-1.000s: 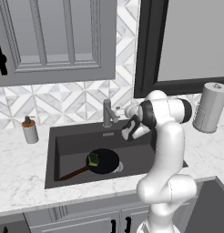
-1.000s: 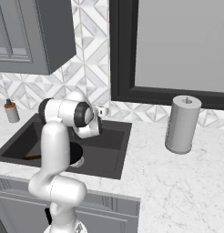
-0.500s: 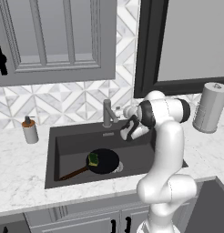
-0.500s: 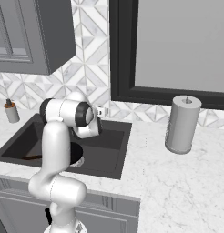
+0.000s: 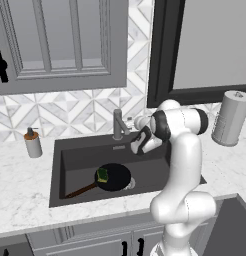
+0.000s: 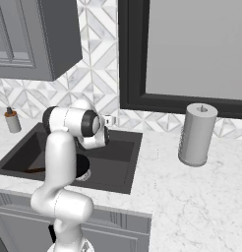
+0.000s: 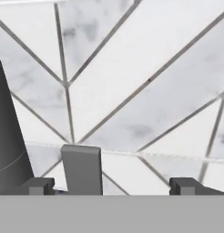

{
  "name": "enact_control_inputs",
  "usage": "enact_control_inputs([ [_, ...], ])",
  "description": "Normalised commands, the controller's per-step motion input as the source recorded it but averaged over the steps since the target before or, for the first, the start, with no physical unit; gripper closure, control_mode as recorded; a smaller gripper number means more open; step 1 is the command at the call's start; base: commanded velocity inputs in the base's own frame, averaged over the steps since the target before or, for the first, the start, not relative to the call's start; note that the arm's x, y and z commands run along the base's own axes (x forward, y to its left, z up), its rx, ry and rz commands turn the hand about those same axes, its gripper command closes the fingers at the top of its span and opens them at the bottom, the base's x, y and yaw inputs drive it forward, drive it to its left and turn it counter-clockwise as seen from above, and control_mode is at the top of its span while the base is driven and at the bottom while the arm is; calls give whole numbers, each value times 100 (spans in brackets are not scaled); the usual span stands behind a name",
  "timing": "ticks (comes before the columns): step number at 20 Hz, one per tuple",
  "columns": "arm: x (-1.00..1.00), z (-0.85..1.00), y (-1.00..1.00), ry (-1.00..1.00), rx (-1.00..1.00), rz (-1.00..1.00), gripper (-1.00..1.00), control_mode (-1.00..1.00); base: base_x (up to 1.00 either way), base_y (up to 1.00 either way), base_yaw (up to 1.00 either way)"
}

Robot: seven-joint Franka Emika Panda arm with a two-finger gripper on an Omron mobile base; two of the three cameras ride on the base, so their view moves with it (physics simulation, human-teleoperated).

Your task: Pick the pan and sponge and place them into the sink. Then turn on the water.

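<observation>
Hand [image 7: 111, 184]: I see it wide open, empty, by the faucet lever [image 7: 81, 169].
Sink [image 5: 70, 155]: pan [image 5: 113, 177] inside, sponge [image 5: 102, 175] on it.

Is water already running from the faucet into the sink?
No. In the left base view the faucet has no stream below it, while the pan and sponge lie in the sink.

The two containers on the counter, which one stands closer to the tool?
Neither is close, but the tall grey canister on the right looks slightly nearer the tool than the small brown-capped soap bottle left of the sink.
</observation>
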Motion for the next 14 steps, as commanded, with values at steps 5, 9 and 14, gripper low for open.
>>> enact_control_inputs([
  [5,10,0,4,0,0,0,-100,-100,0,0,0],
  [9,10,0,8,0,0,0,-100,-100,0,0,0],
  [14,9,0,11,0,0,0,-100,-100,0,0,0],
])
